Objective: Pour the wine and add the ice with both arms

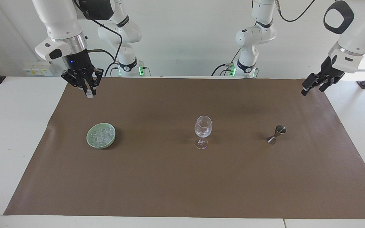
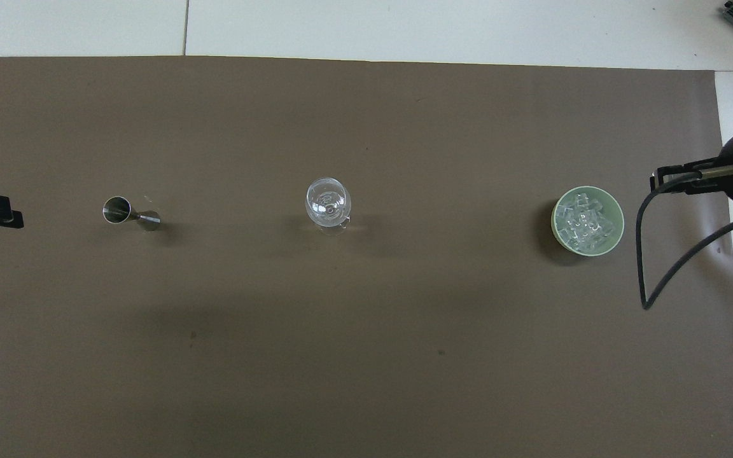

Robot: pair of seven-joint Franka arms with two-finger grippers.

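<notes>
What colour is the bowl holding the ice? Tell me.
Pale green. The bowl shows it best in the overhead view, with the clear ice heaped inside.

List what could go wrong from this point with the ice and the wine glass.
1. The right gripper is raised over the mat, pinching one small ice cube at its fingertips; it could slip out on the way to the wine glass.
2. The tall, thin-stemmed glass could tip if a gripper nudges it.
3. The left gripper, open, hangs near the jigger, which could get knocked.

Seen from high across the table facing the robots, and from steeply overhead; both covering the brown mat [image 1: 182,177].
</notes>
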